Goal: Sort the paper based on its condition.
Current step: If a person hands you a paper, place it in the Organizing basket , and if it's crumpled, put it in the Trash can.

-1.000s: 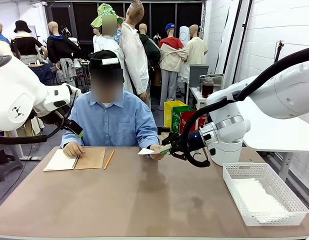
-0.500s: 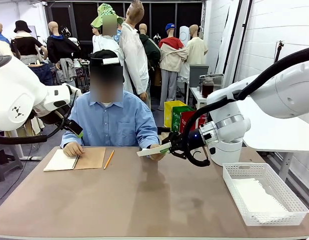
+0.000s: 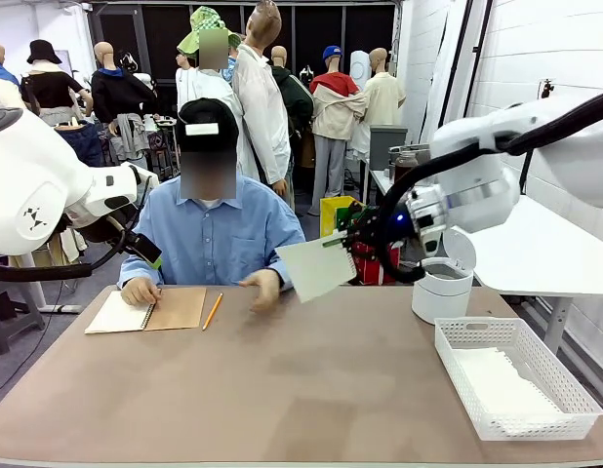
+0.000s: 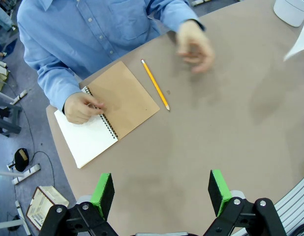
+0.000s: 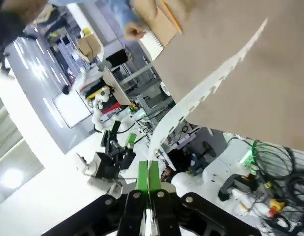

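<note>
One sheet of the paper (image 3: 316,267) is held in the air by the right pincer (image 3: 342,229), above the far middle of the bench (image 3: 282,390) and clear of its surface. Front view: the sheet hangs tilted from its upper right corner, where the green pads meet it. Right wrist view: the pincer (image 5: 148,183) is fully closed, pads pressed together on the sheet's edge, and the sheet (image 5: 211,81) runs up and away almost edge-on, with a perforated, torn-looking margin.

Left pincer (image 4: 162,194) hovers above the bench on the robot's left with its jaws wide apart and nothing between the green pads.

Person sits at the far side. One hand (image 3: 140,290) rests on the open spiral notebook (image 3: 145,310); the other hand (image 3: 262,289) is near the bench edge, just left of the hanging sheet and apart from it, blurred in the left wrist view. A yellow pencil (image 3: 213,311) lies just right of the notebook.

White lattice basket (image 3: 560,375) sits at the near right of the bench, holding more white sheets (image 3: 497,382). A white cylindrical container (image 3: 440,291) stands beyond it, near the far right edge.
</note>
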### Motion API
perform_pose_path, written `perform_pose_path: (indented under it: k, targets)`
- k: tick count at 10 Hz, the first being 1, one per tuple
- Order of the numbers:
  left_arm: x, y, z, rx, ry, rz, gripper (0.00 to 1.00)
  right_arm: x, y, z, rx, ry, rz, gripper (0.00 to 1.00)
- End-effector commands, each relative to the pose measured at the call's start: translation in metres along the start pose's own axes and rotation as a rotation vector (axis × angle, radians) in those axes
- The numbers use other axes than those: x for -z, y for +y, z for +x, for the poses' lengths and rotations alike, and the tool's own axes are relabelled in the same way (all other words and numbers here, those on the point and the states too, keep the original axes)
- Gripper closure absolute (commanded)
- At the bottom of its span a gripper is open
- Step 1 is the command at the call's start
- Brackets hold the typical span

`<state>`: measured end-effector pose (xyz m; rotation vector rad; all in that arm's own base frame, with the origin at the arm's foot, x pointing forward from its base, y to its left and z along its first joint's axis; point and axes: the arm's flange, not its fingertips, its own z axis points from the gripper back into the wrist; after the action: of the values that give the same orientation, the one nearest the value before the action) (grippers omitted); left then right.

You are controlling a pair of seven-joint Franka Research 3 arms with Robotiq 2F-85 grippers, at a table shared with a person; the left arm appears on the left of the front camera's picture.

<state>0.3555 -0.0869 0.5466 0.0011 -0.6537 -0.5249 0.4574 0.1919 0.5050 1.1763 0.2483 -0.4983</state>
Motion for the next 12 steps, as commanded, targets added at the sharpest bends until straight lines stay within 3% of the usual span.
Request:
perform_pose_path:
  k: [1, 3, 5, 6, 7, 12]
  targets:
    - [0.000, 0.001, 0.000, -0.002, -0.001, -0.001, 0.00, -0.026, -0.003, 0.003, -0.113, -0.023, -0.044, 1.00]
    - [0.000, 0.001, 0.000, -0.002, -0.001, -0.001, 0.00, -0.057, -0.004, 0.013, -0.155, -0.070, -0.122, 1.00]
    - [0.000, 0.001, 0.000, -0.002, -0.001, -0.001, 0.00, -0.080, -0.007, 0.026, -0.234, -0.048, -0.186, 1.00]
    - [0.000, 0.001, 0.000, -0.002, -0.001, -0.001, 0.00, -0.085, -0.006, 0.033, -0.233, -0.078, -0.195, 1.00]
    - [0.000, 0.001, 0.000, -0.002, -0.001, -0.001, 0.00, -0.076, -0.011, 0.019, -0.178, -0.078, -0.157, 1.00]
    - [0.000, 0.001, 0.000, -0.002, -0.001, -0.001, 0.00, -0.080, -0.011, 0.023, -0.196, -0.079, -0.178, 1.00]
